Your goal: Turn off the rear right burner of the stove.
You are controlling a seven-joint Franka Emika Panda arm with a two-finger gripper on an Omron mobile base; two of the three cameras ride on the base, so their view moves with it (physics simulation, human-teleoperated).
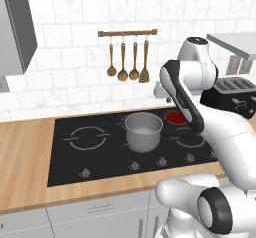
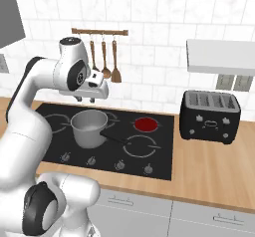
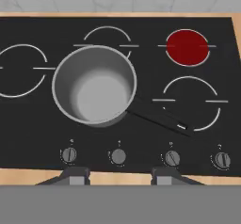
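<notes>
Rear right burner (image 3: 188, 47): glowing solid red, a small round disc with a thin grey line crossing it, sitting near the back right corner of the stove.
Stove (image 3: 28, 124): lying flat and black, set into the wooden counter (image 1: 25, 152), grey ring marks showing across the glass.
Knobs (image 3: 118, 156): five small silver ones lining up along the stove's front edge.
Pot (image 3: 94, 84): steel, standing empty near the stove's middle, its dark handle (image 3: 157, 119) reaching toward the front right ring.
Gripper (image 3: 117, 173): hovering above the stove's front edge, fingers standing wide apart, gripping nothing.
Toaster (image 2: 209, 115): sitting black on the counter, right of the stove.
Utensils (image 1: 127, 62): hanging on the wall rail behind.
</notes>
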